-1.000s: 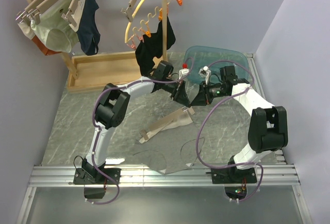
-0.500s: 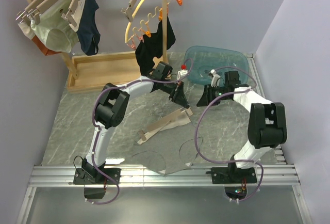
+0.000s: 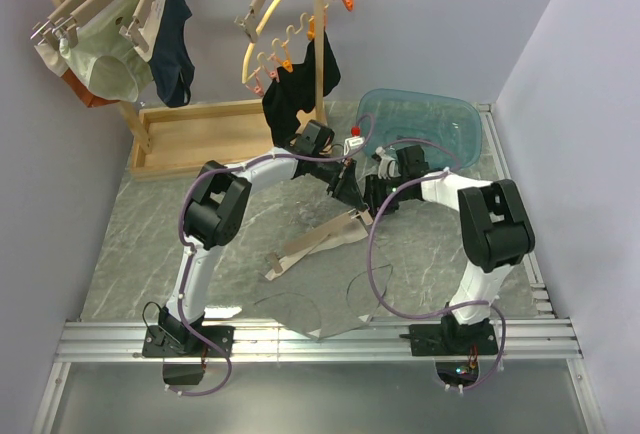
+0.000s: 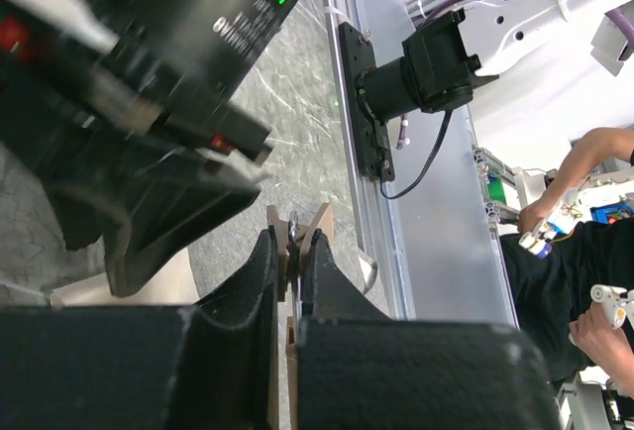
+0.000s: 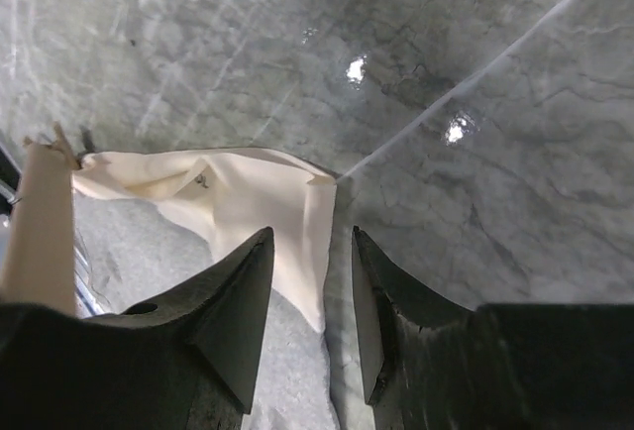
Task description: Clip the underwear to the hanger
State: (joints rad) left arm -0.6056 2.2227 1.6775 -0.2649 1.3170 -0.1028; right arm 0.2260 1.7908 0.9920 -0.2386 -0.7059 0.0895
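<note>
The light wooden hanger [image 3: 315, 244] lies slanted on the marble table, its wire hook [image 3: 365, 279] towards the front. The grey underwear's waist edge lies at the hanger's far end and shows as cream fabric in the right wrist view [image 5: 248, 202], beside the wooden bar [image 5: 40, 232]. My left gripper [image 3: 352, 194] is shut on the hanger's wooden clip [image 4: 322, 222], squeezed between its fingers [image 4: 263, 271]. My right gripper [image 3: 375, 197] is open just above the table, its jaws astride the fabric's right edge [image 5: 312, 237].
A teal basin [image 3: 420, 119] stands behind the grippers. A wooden rack with a tray base [image 3: 200, 134] holds pale green briefs [image 3: 105, 69], navy briefs [image 3: 175, 44], a yellow curved hanger [image 3: 290, 14] and a black garment [image 3: 300, 89]. The rest of the grey underwear [image 3: 305, 309] lies at the front.
My right gripper drew off to the right, then came back left to the hanger's far end. The left gripper and the hanger have stayed in place.
</note>
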